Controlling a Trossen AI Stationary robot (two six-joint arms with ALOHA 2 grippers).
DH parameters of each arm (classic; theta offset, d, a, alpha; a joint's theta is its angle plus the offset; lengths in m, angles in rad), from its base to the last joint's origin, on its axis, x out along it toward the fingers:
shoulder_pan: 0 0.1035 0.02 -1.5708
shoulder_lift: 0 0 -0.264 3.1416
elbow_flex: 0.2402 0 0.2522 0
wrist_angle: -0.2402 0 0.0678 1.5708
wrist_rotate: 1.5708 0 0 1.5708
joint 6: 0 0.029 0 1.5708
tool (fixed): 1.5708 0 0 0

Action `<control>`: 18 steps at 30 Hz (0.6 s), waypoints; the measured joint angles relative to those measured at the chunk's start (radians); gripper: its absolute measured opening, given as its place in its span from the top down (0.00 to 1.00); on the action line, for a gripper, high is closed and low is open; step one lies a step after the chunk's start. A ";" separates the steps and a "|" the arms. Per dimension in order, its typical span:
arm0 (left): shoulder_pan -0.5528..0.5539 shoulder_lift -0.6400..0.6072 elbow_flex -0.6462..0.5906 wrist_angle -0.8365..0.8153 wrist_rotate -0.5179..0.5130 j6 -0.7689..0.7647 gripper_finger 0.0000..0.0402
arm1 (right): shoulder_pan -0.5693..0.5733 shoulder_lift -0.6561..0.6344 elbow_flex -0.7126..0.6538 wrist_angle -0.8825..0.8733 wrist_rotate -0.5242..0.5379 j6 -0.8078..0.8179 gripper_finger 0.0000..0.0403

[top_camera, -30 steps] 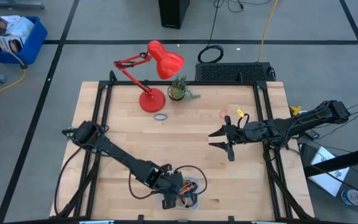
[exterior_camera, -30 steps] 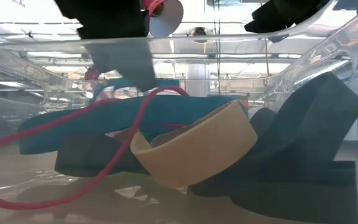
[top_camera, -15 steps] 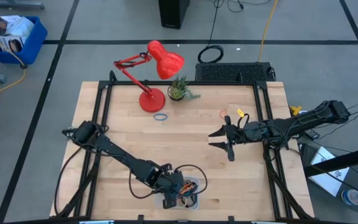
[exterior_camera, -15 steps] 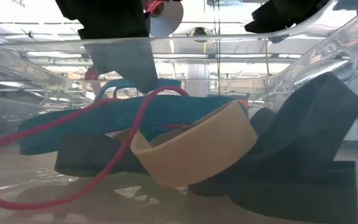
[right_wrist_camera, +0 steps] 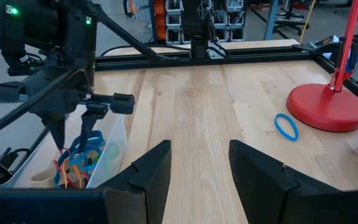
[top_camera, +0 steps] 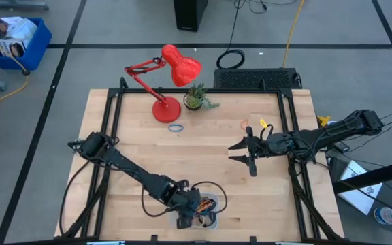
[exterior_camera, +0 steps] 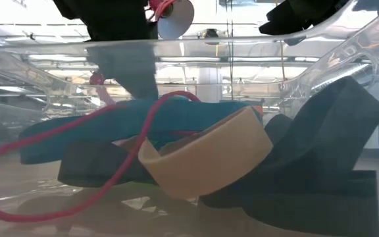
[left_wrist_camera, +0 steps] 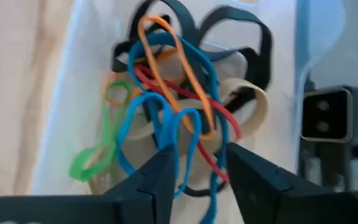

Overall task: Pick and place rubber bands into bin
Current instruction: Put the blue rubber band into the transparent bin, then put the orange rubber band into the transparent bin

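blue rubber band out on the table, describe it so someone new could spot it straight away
Find the red desk lamp at the far edge of the wooden table. Just in front of its round base lies a small blue rubber band, flat on bare wood. Unlike the tangled bands in the clear bin, it lies alone.

rubber bands [left_wrist_camera: 179,118] in bin [right_wrist_camera: 114,146] | lamp [top_camera: 167,109] at table's [top_camera: 209,163] far edge | plant [top_camera: 195,99] just right of lamp

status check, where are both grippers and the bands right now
Left gripper fingers open over the bin, blue rubber band between them. Right gripper open, waiting mid-table. Loose blue band by red lamp. Nothing in the way.
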 joint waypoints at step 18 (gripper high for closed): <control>0.038 -0.460 0.000 0.006 -0.134 0.286 0.56 | 0.000 0.000 0.000 0.009 0.001 0.001 0.61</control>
